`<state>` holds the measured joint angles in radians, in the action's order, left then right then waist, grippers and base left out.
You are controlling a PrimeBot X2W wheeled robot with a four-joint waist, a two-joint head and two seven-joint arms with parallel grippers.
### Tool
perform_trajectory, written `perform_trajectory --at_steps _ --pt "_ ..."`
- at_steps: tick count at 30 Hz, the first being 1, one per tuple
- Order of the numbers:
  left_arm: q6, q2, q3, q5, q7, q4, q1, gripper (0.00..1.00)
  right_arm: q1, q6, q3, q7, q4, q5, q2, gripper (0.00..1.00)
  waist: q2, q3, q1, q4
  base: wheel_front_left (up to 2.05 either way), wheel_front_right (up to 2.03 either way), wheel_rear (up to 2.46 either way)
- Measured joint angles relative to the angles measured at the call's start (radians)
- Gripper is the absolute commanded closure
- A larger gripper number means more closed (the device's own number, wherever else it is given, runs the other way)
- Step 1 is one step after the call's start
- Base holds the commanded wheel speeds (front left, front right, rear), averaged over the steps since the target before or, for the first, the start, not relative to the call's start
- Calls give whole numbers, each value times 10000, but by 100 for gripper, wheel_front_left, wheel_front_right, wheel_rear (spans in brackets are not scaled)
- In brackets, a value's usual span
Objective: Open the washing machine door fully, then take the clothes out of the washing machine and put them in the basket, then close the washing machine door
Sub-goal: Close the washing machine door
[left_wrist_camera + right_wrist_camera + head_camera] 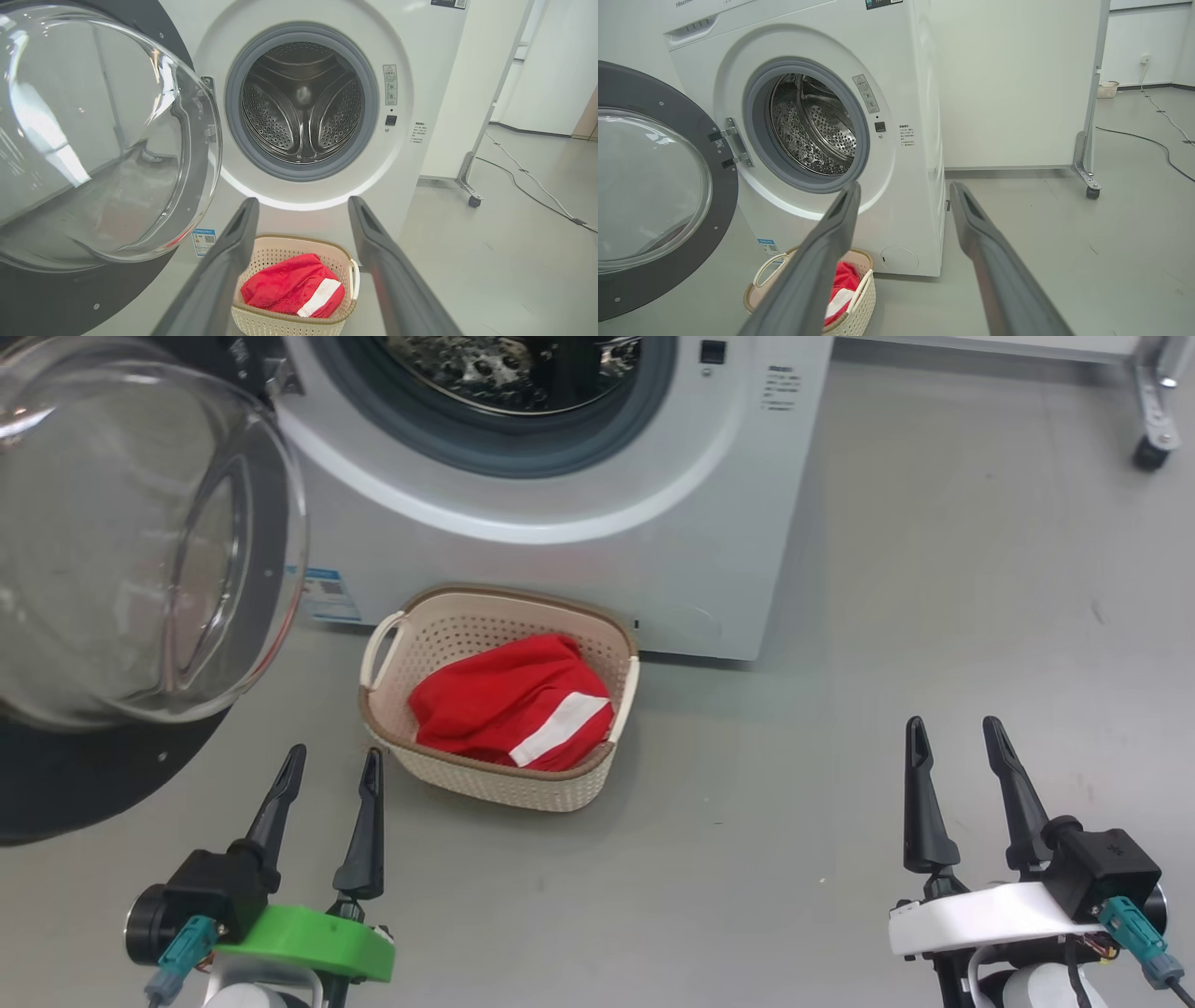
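The white washing machine (653, 541) stands ahead with its round black-rimmed door (140, 551) swung wide open to the left; the steel drum (301, 100) looks bare inside. Red clothes with a white stripe (513, 705) lie in the cream basket (448, 625) on the floor just before the machine. My left gripper (336, 756) hovers open at the basket's near-left corner, nothing between its fingers. Well to the right of the basket, my right gripper (957, 723) is open and holds nothing. The left wrist view also has the door (93, 140), the basket (285, 245) and the clothes (292, 291).
A white panel on a wheeled metal frame (1087, 177) stands right of the machine, with cables (528, 179) trailing over the grey floor. A small basket (1108, 88) sits far off by the wall. Open floor lies to the right of the cream basket.
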<state>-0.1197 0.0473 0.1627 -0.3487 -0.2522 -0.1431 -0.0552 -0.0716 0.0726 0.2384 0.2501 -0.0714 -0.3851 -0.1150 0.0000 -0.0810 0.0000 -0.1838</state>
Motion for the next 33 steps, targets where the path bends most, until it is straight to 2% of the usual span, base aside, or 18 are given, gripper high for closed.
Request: perform_trajectory --at_steps 26,33 --pt "104 -38 -353 -107 0 75 -264 0 600 -98 226 -253 2 182 -119 0 0 -581 0 -3294 0 0 0" --pt "284 -63 -823 -211 0 209 -262 0 984 -307 600 -431 165 198 -104 0 0 -710 0 -3696 0 0 0"
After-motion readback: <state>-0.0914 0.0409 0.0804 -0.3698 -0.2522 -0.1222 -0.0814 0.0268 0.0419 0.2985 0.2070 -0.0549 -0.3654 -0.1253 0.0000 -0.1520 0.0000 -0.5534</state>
